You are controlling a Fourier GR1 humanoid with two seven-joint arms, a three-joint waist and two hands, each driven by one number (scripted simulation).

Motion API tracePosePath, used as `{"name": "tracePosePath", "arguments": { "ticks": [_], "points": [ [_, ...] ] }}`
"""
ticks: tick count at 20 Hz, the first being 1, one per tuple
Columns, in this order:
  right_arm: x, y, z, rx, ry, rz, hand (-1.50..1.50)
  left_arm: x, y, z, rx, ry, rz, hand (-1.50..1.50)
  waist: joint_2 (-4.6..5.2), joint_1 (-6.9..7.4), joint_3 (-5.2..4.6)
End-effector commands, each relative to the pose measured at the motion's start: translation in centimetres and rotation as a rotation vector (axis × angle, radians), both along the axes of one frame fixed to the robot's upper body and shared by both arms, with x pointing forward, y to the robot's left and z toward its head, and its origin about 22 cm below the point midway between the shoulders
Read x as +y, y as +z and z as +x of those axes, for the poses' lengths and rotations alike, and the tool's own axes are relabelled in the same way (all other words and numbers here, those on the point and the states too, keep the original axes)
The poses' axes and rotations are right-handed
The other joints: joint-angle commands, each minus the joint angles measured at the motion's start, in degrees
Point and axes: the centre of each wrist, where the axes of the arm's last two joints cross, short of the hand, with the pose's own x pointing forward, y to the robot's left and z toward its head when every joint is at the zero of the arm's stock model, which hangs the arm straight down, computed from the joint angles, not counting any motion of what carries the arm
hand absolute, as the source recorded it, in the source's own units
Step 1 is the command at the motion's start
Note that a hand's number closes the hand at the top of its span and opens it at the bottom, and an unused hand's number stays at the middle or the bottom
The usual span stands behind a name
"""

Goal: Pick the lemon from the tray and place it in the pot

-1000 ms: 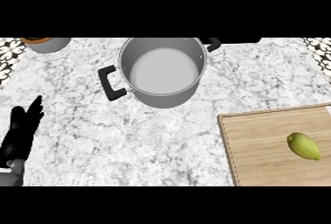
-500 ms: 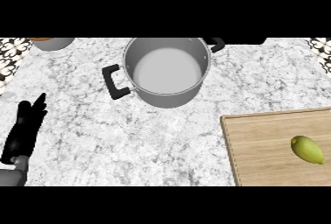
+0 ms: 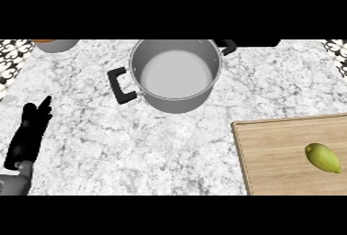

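One lemon [image 3: 322,158] is seen on one wooden tray [image 3: 271,156] at near right, shifted slightly nearer than before; one pot [image 3: 173,73] stands far centre. One left hand [image 3: 30,133], apparently relaxed and empty, rests near left.

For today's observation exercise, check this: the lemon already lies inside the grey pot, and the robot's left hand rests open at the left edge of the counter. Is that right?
Not quite. The head view shows the lemon lying on the wooden tray at lower right, while the pot holds nothing. The left hand does rest open at the left edge.
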Motion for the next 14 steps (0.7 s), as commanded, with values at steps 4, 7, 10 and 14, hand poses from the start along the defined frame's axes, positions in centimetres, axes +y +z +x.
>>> {"name": "tracePosePath", "arguments": {
  "ticks": [4,7,10,14],
  "points": [
    [0.0,0.7,1.3,0.086,0.124,-0.045,-1.50,-0.4,-0.2,0.4,0.003,0.004,-0.004,0.00,0.01,0.19,-0.02],
    [0.6,-0.6,0.5,0.141,0.103,-0.066,-1.50,-0.5,-0.6,-0.5,-0.003,0.010,0.014,0.00,-0.04,0.17,-0.02],
    [1.8,-3.4,1.7,0.143,0.101,-0.030,-1.50,0.7,0.1,-0.2,-0.002,0.015,0.009,0.00,0.00,0.33,0.00],
    [3.0,-5.4,3.2,0.168,0.108,-0.038,-1.50,-0.9,-1.0,-0.1,0.002,0.012,-0.006,0.00,0.04,0.39,0.01]
  ]
}}
